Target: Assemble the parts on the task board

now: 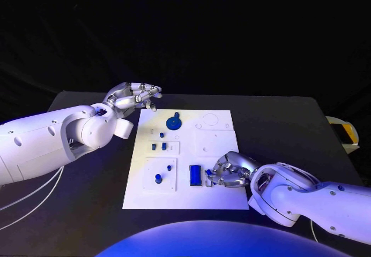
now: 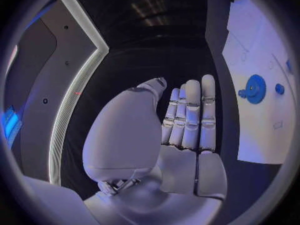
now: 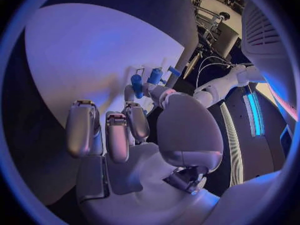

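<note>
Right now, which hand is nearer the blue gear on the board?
Left. The left hand hovers off the task board's far left corner, just beside the blue gear. The right hand is down at the board's near right, by the small blue rectangular part.

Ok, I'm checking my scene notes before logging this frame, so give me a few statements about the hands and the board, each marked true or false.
1. The right hand is at the board's near right part, pinching a small blue part. True.
2. The left hand holds the blue gear. False: it holds nothing and is off the board's far left corner; the gear lies on the board.
3. A blue rectangular part sits on the board just left of the right hand. True.
4. The board lies on a white table. False: the table is black; the board is white.
5. Both hands are over the board. False: just the right one is.
</note>
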